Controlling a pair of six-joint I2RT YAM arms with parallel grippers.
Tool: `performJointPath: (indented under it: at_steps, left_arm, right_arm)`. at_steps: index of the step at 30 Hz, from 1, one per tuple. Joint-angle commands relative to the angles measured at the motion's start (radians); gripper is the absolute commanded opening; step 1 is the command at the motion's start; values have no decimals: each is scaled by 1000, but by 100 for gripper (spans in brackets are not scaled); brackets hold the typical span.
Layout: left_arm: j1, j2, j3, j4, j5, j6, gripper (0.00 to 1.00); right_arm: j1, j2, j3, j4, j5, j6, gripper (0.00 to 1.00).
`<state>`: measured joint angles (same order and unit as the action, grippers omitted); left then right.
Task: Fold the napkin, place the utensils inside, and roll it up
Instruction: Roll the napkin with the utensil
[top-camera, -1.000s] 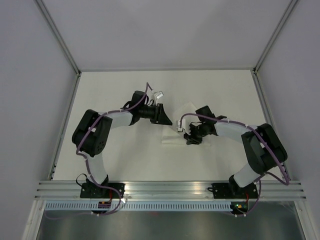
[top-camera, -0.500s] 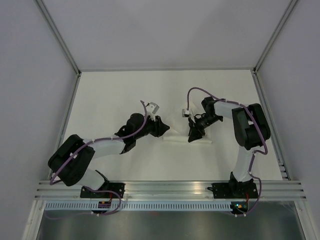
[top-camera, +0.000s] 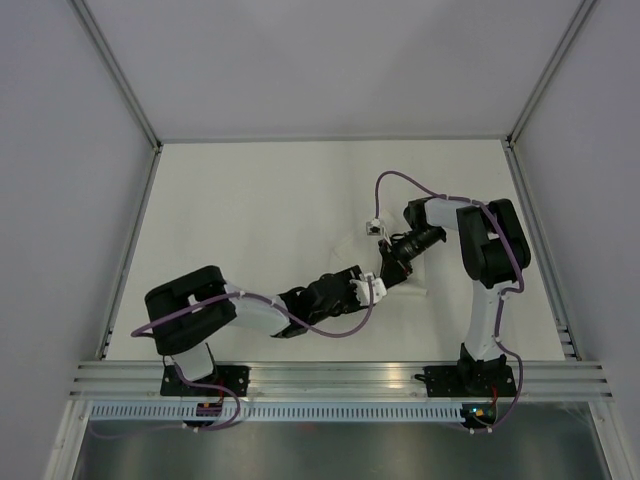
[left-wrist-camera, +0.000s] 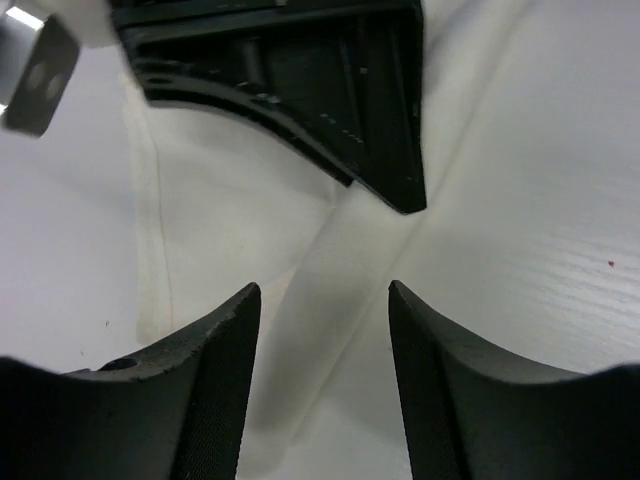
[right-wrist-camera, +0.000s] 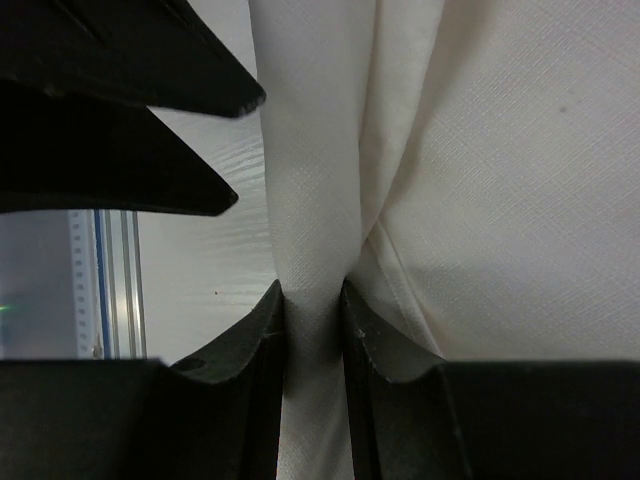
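Note:
The napkin (top-camera: 412, 281) is a partly folded white cloth at the table's middle right. In the right wrist view my right gripper (right-wrist-camera: 313, 285) is shut on a narrow fold of the napkin (right-wrist-camera: 310, 150). It shows in the top view (top-camera: 385, 272) on the cloth. My left gripper (top-camera: 372, 290) sits right beside it, nearly tip to tip. In the left wrist view the left gripper (left-wrist-camera: 322, 288) is open, with a fold of napkin (left-wrist-camera: 340, 270) lying between and below its fingers, and the right gripper (left-wrist-camera: 330, 90) is just ahead. The knife is not in view.
White tabletop (top-camera: 250, 200) with grey walls on three sides. A metal rail (top-camera: 340, 375) runs along the near edge. The right arm's purple cable (top-camera: 385, 195) loops above the napkin. The left arm lies low across the near middle of the table.
The left arm swung down and right, so its gripper now meets the right gripper at the napkin. The right gripper stayed on the cloth. The napkin kept much the same partly folded shape.

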<state>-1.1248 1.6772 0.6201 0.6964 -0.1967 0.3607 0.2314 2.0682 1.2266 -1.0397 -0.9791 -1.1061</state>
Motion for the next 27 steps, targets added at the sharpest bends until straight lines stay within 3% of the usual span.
performJointPath:
  at_steps: [1, 7, 15, 19, 27]
  left_arm:
    - [-49, 73, 73, 65, -43, 246, 61]
    - [-55, 150, 118, 51, -4, 319, 68]
    - [-36, 205, 205, -124, 114, 259, 65]
    - [-18, 213, 248, -234, 180, 204, 58]
    - [25, 257, 348, -422, 318, 100, 22]
  right_arm:
    - [3, 64, -19, 35, 154, -66, 0]
    - [3, 73, -10, 29, 155, -63, 0]
    - [3, 76, -4, 26, 155, -58, 0]
    - [3, 78, -3, 26, 157, -60, 0]
    - [2, 78, -3, 33, 157, -55, 0]
